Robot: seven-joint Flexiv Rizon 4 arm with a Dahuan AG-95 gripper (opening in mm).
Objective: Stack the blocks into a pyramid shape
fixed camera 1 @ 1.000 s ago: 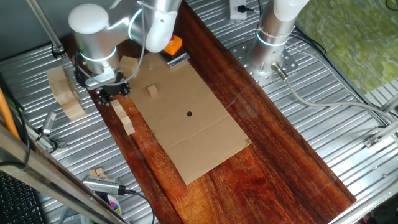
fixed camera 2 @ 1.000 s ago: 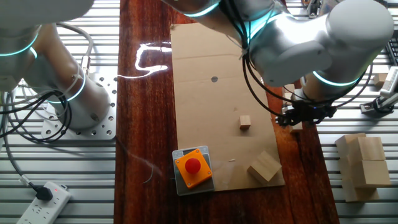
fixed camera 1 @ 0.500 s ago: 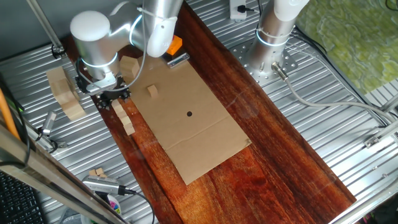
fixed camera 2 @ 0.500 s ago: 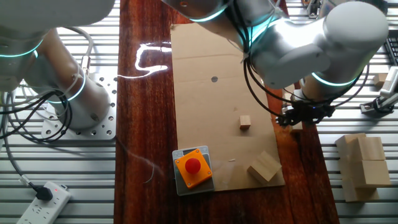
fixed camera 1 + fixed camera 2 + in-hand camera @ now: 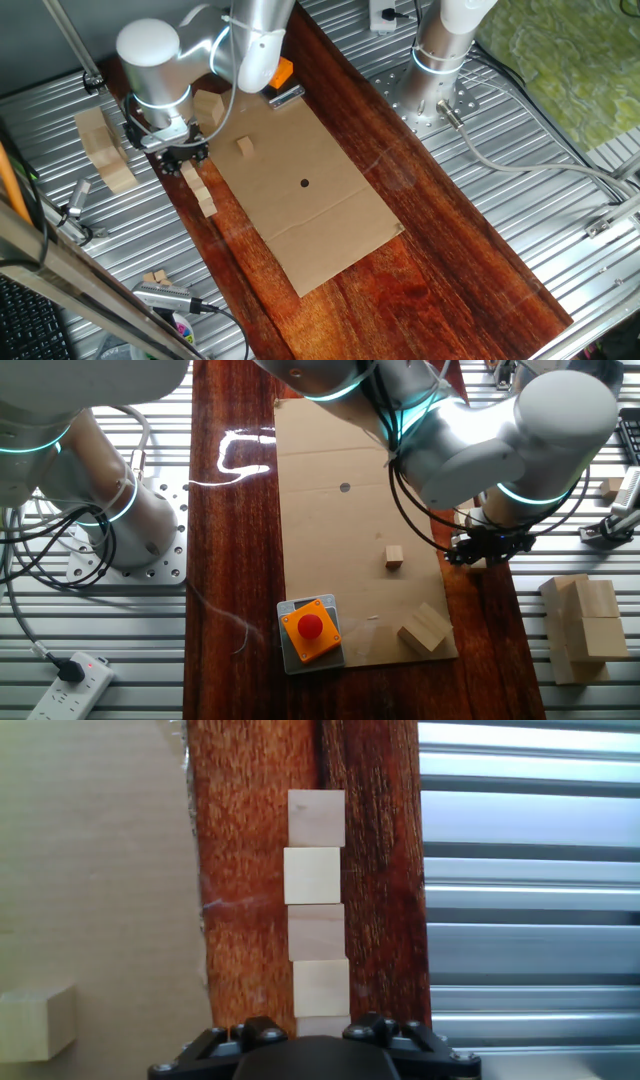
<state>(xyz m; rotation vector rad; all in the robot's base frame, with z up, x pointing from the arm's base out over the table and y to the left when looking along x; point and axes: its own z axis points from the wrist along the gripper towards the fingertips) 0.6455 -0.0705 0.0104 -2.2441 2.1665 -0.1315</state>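
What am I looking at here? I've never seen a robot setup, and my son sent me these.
It's a robot arm at a wooden table. Two pictures come from fixed cameras on different sides; the third looks out from the arm's hand. Its gripper hangs over a row of small wooden blocks lying end to end on the wood beside a cardboard sheet. Two more blocks sit on the cardboard, near a red push button. Whether the gripper holds anything can't be seen.

A robotics lab: ribbed aluminium counter (image 5: 560,240), bolted arm base (image 5: 437,90), orange emergency-stop button (image 5: 309,627), power strip (image 5: 70,682).
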